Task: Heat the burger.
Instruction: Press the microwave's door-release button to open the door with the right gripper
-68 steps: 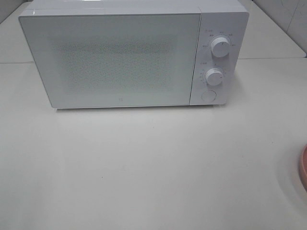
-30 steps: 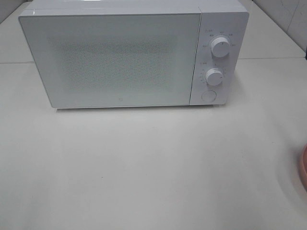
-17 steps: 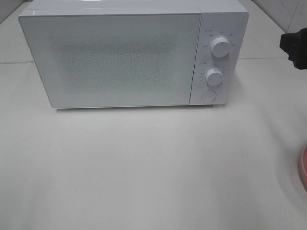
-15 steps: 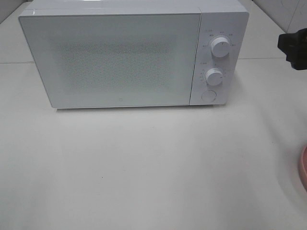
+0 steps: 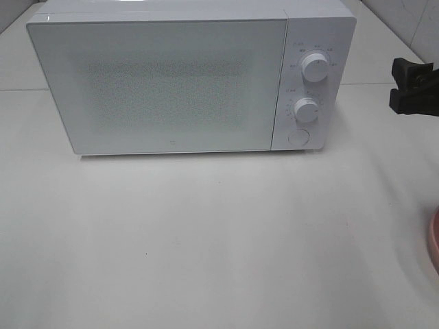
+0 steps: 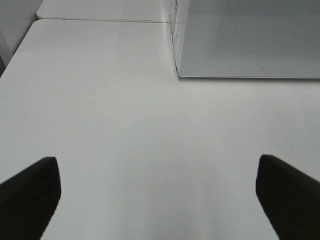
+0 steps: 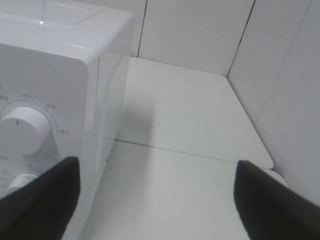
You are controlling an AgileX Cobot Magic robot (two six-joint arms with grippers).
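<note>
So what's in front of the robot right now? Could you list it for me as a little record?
Microwave: white, door shut, on the table
Controls: two knobs above a round button, on its right side
Pink plate: only its edge shows, far right
Burger: not in view
Left gripper: open, over the table
Right gripper: open, empty, off the microwave's right side

Only a sliver of the pink plate (image 5: 433, 241) shows — the picture's right edge cuts off the rest. The same edge crops the right gripper (image 5: 405, 87). The microwave (image 5: 171, 82) has a clouded door that hides its inside, and the print around its knobs (image 5: 314, 68) is too small to read.
</note>
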